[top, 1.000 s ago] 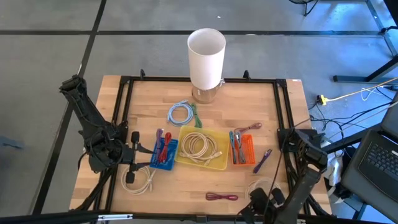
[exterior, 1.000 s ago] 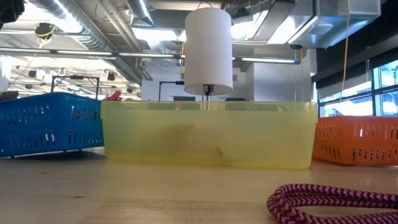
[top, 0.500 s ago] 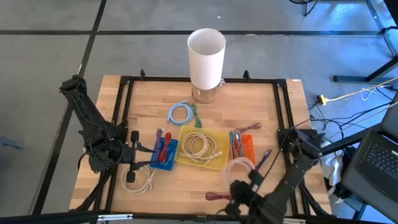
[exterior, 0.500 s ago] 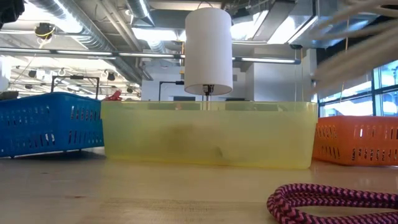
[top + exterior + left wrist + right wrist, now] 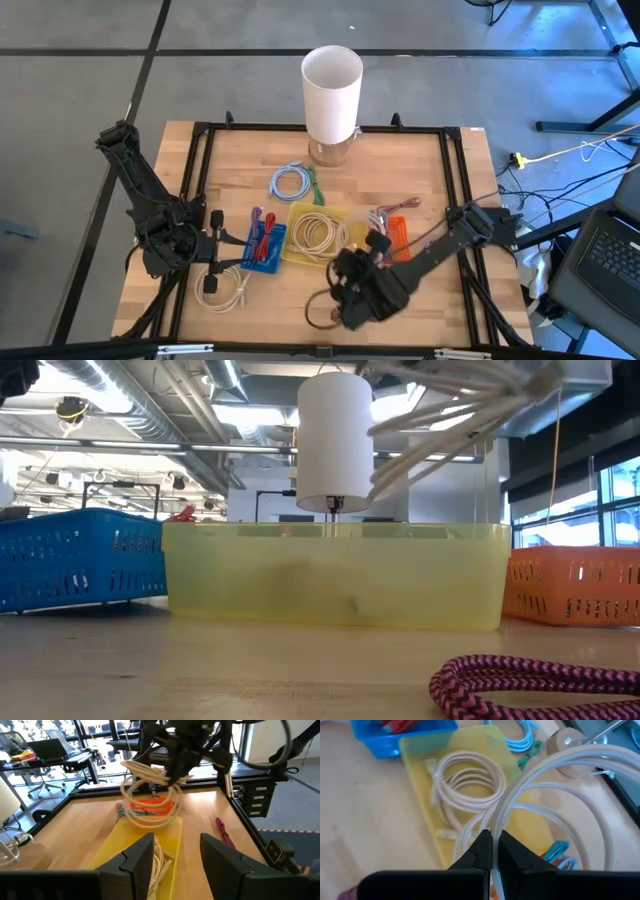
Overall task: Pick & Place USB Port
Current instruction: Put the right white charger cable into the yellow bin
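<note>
While the right arm hangs over the front middle of the desk (image 5: 420,160), its gripper (image 5: 492,851) is clamped tight on a coiled white cable (image 5: 150,795), carried in the air just above the near end of the yellow bin (image 5: 345,262). That bin already holds another white coil (image 5: 318,236), with the blue bin (image 5: 262,255) on its left and the orange bin (image 5: 398,238) on its right. Left gripper (image 5: 172,857) waits at the left edge of the desk, fingers apart, holding nothing; a third white coil (image 5: 222,288) lies just beside it. Risks, as I judge them: the grip is on a single strand, so the loops can swing or slide out; a release here could drape the coil over the bin wall, or snag it on the coil inside. The dangling loops also pass close to the orange bin and could drag its cables. Hard to read: from above the arm covers the held cable almost fully, the table-level camera shows only blurred strands up top, and I cannot make out the plug ends. A purple braided cable (image 5: 530,685) lies on the front of the desk, partly cut off.
</note>
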